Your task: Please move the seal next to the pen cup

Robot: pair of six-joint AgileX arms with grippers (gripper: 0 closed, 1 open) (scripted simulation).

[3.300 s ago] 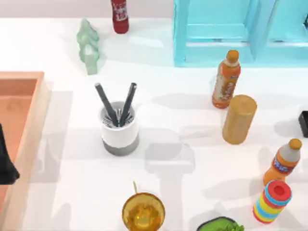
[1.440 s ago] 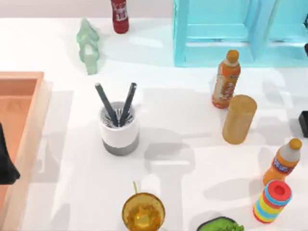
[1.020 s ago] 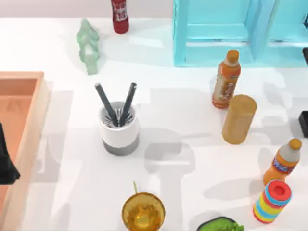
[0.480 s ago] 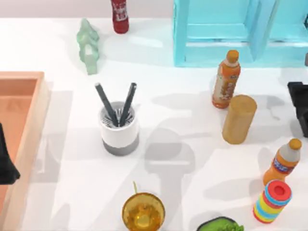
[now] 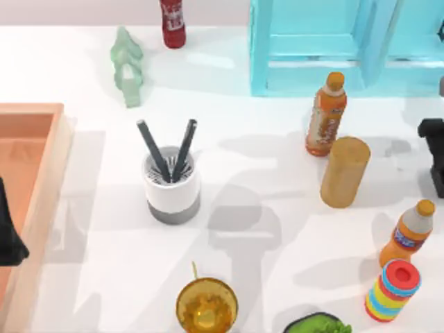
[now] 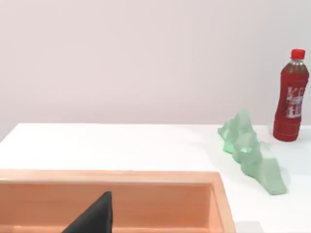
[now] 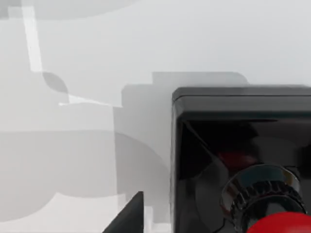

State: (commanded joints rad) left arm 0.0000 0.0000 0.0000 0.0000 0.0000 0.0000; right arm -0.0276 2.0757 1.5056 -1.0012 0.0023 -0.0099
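Note:
The seal (image 7: 243, 145) has a black square base and a glossy red knob (image 7: 279, 225), and it fills the near part of the right wrist view. In the top view its black base (image 5: 438, 182) sits at the table's far right edge, with my right gripper (image 5: 431, 133) just behind it and partly above it. The pen cup (image 5: 172, 186), white with a grey bottom band and two dark pens, stands left of centre, far from the seal. My left gripper (image 5: 8, 239) is parked over the wooden tray (image 5: 41, 173) at the left edge.
Between seal and cup stand a tan wooden cylinder (image 5: 344, 172) and an orange bottle (image 5: 327, 114). Another orange bottle (image 5: 409, 232) and a striped stack (image 5: 393, 290) are at the front right. A golden goblet (image 5: 206, 305), cyan shelf (image 5: 333, 41), green ornament (image 5: 127, 66) and red bottle (image 5: 173, 22) are also there.
My right arm has come into the top view at the right edge, above and behind the seal. Shadows on the table have shifted. The left arm has not moved.

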